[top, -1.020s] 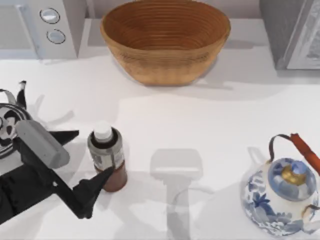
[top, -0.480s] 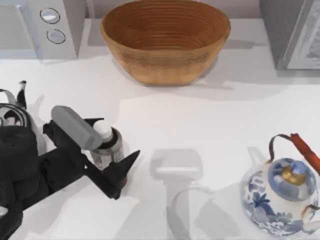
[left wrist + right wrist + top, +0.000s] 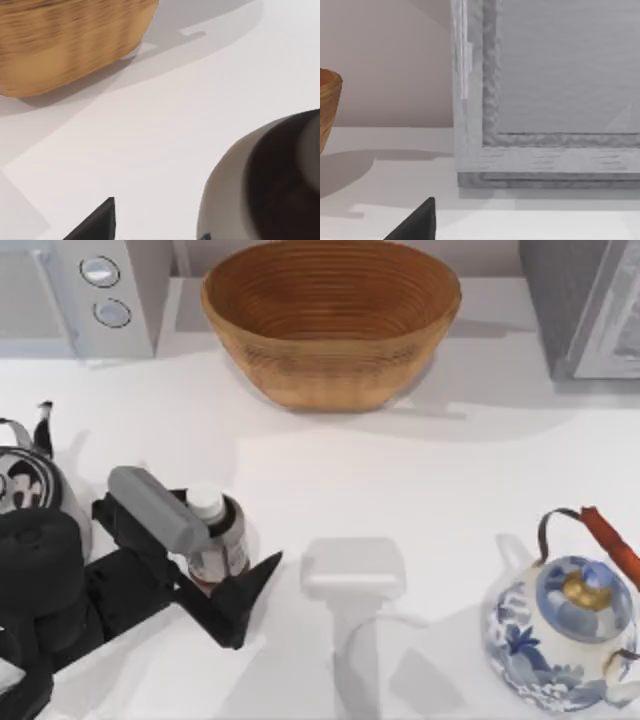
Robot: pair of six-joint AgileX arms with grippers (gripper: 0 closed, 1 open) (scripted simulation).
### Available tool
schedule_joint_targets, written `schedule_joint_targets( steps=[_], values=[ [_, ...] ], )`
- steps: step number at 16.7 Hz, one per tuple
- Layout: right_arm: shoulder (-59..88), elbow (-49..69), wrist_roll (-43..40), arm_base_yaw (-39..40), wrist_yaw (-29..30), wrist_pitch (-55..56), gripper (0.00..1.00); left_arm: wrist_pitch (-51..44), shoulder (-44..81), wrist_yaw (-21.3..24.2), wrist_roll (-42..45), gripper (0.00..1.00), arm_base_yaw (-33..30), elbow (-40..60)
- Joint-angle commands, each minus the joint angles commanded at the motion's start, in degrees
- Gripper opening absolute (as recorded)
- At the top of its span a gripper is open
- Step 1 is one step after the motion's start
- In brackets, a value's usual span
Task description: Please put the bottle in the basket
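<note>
- The left tool [image 3: 215, 562] was seen at the left side of the white surface [image 3: 420, 490], its black fingers [image 3: 245, 590] set on either side of the small upright bottle with a white cap, grey label band and reddish-brown lower body [image 3: 215, 540].
- The fingers appeared still open around the bottle's body, with a gap between finger and bottle.
- The bottle stood upright between the fingers, not yet held, probably to be gripped and lifted without tipping.
- In the left wrist view a dark finger tip [image 3: 97, 225] and the rounded side of the bottle [image 3: 260, 185] were shown close up.
- The large round tan woven basket with ribbed sides [image 3: 330, 320] was placed at the far middle of the surface, well apart from the bottle, so a lift and a carry were judged to remain.
- A silver-and-black kettle [image 3: 25, 485] was seen just beside the left arm, and a blue-and-white floral teapot [image 3: 565, 635] at the right.
- The right tool's finger [image 3: 415, 222] was shown facing a grey appliance [image 3: 550, 95]; the arm was parked.
</note>
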Motion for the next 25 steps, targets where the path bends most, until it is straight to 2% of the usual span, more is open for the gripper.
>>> schedule_joint_targets(
  steps=[1,14,25],
  values=[
    [0.00,0.00,0.00,0.00,0.00,0.00,1.00,0.00,0.00,0.00,0.00,1.00,0.00,0.00],
    [0.00,0.00,0.00,0.00,0.00,0.00,1.00,0.00,0.00,0.00,0.00,0.02,0.00,0.00],
    [0.00,0.00,0.00,0.00,0.00,0.00,1.00,-0.71,-0.69,0.54,0.41,0.00,0.26,0.43]
  ],
)
